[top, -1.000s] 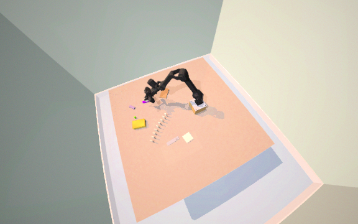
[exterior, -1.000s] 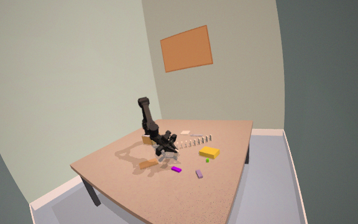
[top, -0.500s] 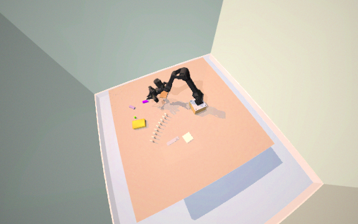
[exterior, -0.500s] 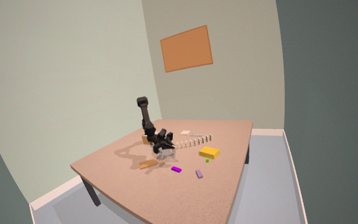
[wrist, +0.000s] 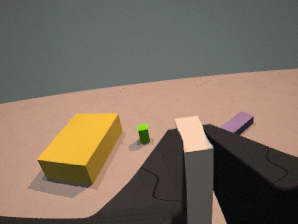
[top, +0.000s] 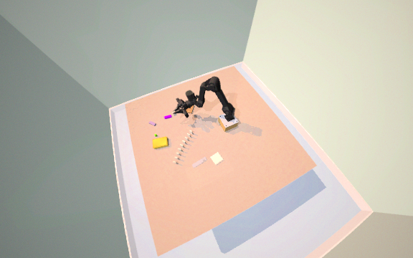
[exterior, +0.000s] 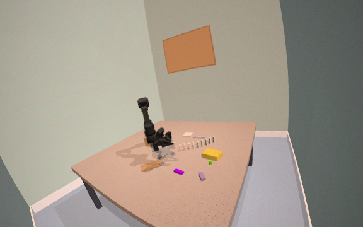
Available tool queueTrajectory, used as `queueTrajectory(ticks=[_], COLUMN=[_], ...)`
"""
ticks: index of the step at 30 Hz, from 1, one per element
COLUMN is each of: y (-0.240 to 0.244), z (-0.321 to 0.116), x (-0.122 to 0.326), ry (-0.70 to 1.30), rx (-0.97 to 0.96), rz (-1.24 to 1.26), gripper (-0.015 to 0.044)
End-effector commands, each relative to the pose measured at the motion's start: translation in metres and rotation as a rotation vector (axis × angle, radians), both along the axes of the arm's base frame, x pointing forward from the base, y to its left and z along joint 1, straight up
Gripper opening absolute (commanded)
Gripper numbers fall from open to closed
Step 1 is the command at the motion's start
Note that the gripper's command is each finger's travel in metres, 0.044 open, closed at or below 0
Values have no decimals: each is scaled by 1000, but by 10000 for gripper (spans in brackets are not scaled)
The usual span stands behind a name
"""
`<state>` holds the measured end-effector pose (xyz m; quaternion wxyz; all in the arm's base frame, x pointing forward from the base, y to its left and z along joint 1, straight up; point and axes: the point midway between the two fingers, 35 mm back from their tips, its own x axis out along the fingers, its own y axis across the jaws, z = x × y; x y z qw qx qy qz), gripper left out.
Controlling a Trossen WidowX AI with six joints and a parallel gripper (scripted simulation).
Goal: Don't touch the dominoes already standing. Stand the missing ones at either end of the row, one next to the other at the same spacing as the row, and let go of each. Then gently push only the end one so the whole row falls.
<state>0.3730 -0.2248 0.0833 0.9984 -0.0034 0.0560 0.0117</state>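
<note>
Fingers [top: 181, 110] [exterior: 166, 145] are gripping a pale domino [wrist: 199, 170] above the counter [top: 249, 158] [exterior: 121, 170] [wrist: 135, 200], while a yellow block [top: 160, 142] [exterior: 212, 154] [wrist: 82, 145] is lying near a small green block [top: 155, 135] [exterior: 210, 162] [wrist: 144, 134].

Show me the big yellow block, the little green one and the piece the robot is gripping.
Yellow block [top: 160, 142] [exterior: 212, 154] [wrist: 82, 142]: top, exterior and wrist views, upper face.
Green block [top: 155, 135] [exterior: 210, 162] [wrist: 144, 135]: same three views, middle.
Gripped domino [wrist: 199, 175]: wrist view, long side below its pale end.

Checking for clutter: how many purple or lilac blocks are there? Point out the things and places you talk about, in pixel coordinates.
2: a bright purple block [top: 168, 117] [exterior: 178, 171], nearer the orange block [top: 191, 110] [exterior: 150, 166]; a lilac block [top: 152, 123] [exterior: 201, 176] [wrist: 239, 122], nearer the green block [top: 155, 135] [exterior: 210, 162] [wrist: 144, 134]. Others could be hidden.
</note>
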Motion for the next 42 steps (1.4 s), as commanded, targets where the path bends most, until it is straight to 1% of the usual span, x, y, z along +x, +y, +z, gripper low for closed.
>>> queueTrajectory(ticks=[1, 20, 42], y=[8, 10, 6], z=[4, 3, -70], x=[-10, -12, 0], ry=[-34, -40, -15], rx=[-9, -14, -55], rz=[17, 21, 42], gripper=[25, 25, 25])
